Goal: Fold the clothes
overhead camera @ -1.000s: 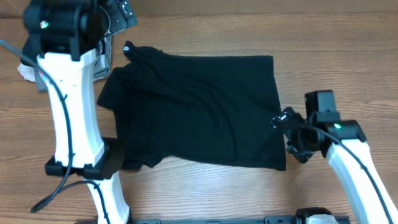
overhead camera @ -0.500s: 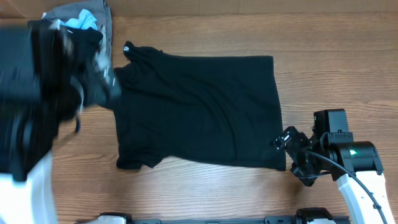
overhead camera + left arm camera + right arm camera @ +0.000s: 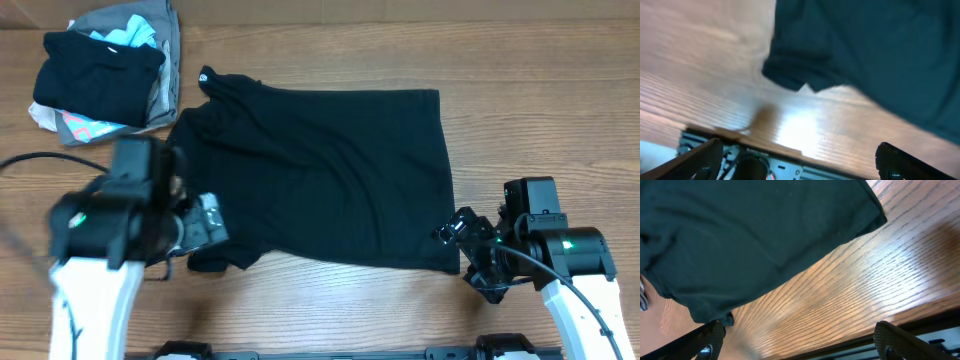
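The black T-shirt (image 3: 320,175) lies spread flat on the wooden table, one sleeve with a small white logo (image 3: 206,76) at the upper left. My left gripper (image 3: 205,225) is open and empty, just left of the shirt's lower left sleeve (image 3: 800,65). My right gripper (image 3: 470,250) is open and empty at the shirt's lower right corner (image 3: 870,215), above bare wood. In both wrist views the fingers are wide apart with nothing between them.
A heap of mixed black, grey, light-blue and pink garments (image 3: 105,75) sits at the table's upper left. The table's front edge (image 3: 805,152) with metal frame below runs close under both grippers.
My left arm has swung from the garment heap at the upper left down to the shirt's lower left sleeve. The right gripper has stayed at the lower right corner.
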Controlling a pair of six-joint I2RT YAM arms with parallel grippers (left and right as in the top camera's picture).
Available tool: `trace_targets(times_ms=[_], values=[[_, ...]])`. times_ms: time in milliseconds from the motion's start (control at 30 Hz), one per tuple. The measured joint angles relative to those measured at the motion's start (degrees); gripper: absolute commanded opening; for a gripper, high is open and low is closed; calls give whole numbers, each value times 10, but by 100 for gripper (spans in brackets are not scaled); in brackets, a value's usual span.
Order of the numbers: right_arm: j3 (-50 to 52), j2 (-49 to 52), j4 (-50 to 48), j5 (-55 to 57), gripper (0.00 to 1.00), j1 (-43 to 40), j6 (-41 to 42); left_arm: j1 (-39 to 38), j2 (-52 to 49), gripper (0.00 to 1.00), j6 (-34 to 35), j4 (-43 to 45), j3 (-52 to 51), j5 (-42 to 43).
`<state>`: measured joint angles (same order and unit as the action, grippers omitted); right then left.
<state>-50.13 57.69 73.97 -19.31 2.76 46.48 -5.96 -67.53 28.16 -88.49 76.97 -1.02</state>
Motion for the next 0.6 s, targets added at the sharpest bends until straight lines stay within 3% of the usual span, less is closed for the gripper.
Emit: trace_targets(times_ms=[233,600], values=[[0,0,9,0,100,0,-12,0,-55,100,3,92,-139,28],[0,0,21,1,100,0,-28,0,-179,94,33,182,-201,52]])
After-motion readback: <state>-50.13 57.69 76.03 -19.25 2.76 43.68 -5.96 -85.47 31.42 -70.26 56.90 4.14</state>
